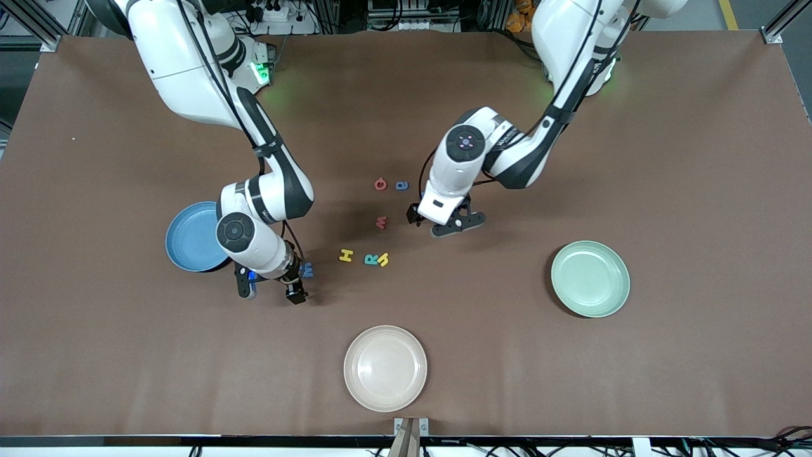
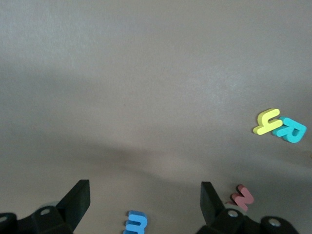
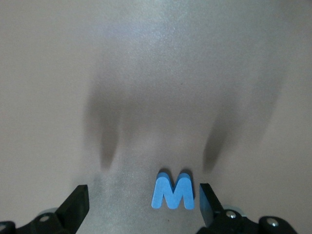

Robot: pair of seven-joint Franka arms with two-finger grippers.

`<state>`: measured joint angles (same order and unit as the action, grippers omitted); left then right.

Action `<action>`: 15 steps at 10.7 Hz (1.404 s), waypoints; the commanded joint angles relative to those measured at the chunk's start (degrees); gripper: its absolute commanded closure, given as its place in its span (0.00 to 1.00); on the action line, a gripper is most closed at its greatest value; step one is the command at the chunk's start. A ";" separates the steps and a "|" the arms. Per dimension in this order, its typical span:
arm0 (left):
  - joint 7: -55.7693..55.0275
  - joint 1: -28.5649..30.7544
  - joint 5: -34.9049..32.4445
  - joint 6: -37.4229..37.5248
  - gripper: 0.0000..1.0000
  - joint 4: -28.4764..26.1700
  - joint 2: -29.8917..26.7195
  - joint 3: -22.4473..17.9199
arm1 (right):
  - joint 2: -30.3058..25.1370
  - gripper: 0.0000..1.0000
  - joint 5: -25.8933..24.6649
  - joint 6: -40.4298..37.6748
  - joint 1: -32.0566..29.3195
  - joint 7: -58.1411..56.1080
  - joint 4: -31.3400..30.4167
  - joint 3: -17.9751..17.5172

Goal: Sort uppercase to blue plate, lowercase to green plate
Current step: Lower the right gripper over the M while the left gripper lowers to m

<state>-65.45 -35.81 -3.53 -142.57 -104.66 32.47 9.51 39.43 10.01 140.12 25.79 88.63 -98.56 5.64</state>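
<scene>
My right gripper is open and low over the table beside the blue plate. The large blue uppercase M lies flat between its fingers, close to one finger. My left gripper is open over a small blue lowercase m. A red m lies just outside one finger. Yellow H, teal R and yellow h lie in a row mid-table. Red Q and blue a lie nearer the bases. The green plate holds nothing.
A cream plate sits near the table's front edge, nearer the camera than the letters. The blue plate is partly covered by my right arm's wrist. Brown table surface runs wide around both plates.
</scene>
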 commanded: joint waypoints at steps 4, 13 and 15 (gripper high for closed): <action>-14.07 -1.63 -14.54 -2.00 0.00 -0.20 2.94 3.05 | 2.49 0.00 -0.08 2.97 1.89 1.72 -0.58 0.34; -15.67 -1.89 -20.37 -6.84 0.00 -5.28 3.39 4.38 | 2.49 0.74 -0.16 2.71 2.25 1.98 -0.67 0.43; -16.64 -1.89 -22.13 -7.11 0.00 -6.26 3.30 4.99 | 2.05 1.00 -0.25 2.88 2.25 1.90 -1.54 0.51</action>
<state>-79.25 -37.70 -22.81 -148.61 -109.36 36.56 13.98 41.53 10.00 142.49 27.36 89.39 -98.75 5.71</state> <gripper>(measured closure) 0.000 0.352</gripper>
